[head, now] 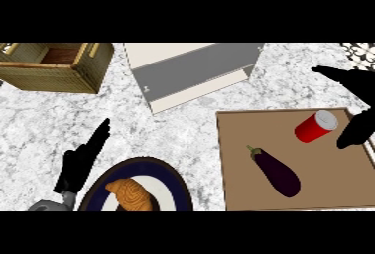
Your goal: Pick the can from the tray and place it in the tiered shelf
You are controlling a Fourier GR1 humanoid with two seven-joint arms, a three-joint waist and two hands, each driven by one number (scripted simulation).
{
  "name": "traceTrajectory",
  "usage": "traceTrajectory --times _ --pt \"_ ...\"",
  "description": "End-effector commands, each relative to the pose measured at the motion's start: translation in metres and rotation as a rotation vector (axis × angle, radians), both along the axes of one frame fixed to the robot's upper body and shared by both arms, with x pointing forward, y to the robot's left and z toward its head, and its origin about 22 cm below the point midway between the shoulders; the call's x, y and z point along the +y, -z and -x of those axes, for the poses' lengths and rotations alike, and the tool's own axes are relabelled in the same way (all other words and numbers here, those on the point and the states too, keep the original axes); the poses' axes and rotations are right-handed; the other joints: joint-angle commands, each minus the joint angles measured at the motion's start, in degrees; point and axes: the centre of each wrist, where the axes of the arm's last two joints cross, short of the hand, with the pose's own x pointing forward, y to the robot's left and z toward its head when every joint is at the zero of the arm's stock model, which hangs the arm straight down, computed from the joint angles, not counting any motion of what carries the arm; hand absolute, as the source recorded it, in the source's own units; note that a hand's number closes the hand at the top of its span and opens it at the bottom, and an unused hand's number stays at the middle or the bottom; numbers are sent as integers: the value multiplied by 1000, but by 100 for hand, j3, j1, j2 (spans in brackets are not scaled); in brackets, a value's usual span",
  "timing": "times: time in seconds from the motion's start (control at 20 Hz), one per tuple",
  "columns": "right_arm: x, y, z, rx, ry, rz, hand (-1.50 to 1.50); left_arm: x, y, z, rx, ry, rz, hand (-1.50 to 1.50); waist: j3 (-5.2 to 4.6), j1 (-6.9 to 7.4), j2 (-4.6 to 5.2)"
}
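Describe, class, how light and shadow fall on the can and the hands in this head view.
Head view: the can shows a pale sheen along its red side; both hands, left hand and right hand, read as flat black shapes without shading; no cast shadow shows on the tray.

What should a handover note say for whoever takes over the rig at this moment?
Left hand: open, fingers straight, resting at lower left beside the plate with the croissant.
Right hand: open, at the tray's right edge, just right of the can, not gripping it.
Can stands upright on the tray, apart from the eggplant.
Tiered shelf holds nothing visible.
Done: approach only. Left: grasp the can, carry it, place it in the shelf.
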Motion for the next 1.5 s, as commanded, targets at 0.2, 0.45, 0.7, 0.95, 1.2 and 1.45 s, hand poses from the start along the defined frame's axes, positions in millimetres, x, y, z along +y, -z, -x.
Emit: traceTrajectory --times 0.2,0.45,0.7,0.95,1.2,1.45 --pt "54 39 13 98 62 85 -150 -5 -1 -12 8 -12 -6 0 -9 -38 19" --pt "35 30 20 114 98 108 -150 -20 3 1 29 -22 -1 0 -6 -25 14" --pt "28 38 12 62 127 197 -150 5 -8 -1 9 -2 -11 0 -5 9 22" --pt "26 38 3 49 129 210 -150 -20 -3 -13 17 -1 1 0 -6 -1 27" --pt "36 72 17 64 121 229 -150 3 4 -7 21 -7 6 0 -6 -14 23" --pt "20 68 0 76 128 249 -150 -16 -6 -7 28 1 5 0 -5 8 25"
